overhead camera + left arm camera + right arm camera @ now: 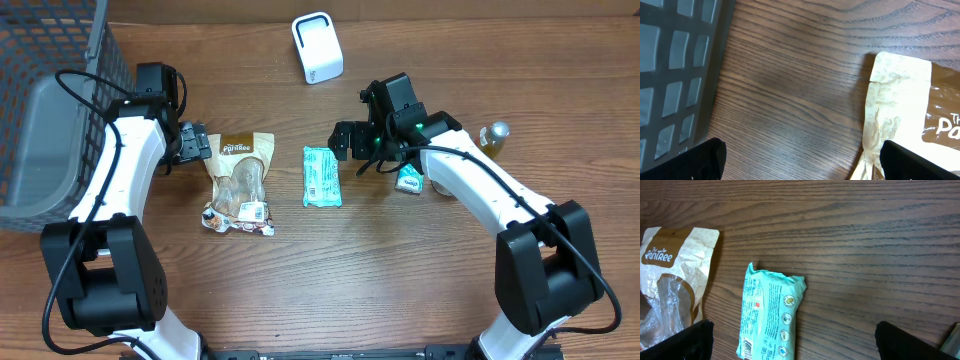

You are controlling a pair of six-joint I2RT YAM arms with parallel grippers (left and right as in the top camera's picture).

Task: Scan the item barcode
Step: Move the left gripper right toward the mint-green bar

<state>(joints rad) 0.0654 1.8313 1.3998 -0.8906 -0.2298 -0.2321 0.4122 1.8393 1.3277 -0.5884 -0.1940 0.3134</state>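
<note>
Wood table (pixel 400 270) holds teal packet (pixel 321 176); left claw (pixel 203 143) and right claw (pixel 340 141) spread wide

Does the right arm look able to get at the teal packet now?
Probably yes: the right end effector is open close beside the teal packet, with only bare table between them.

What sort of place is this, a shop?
Probably a mock shop checkout in a lab: a white scanner, a brown snack bag and a teal packet lie on a wooden table beside a grey basket.
</note>
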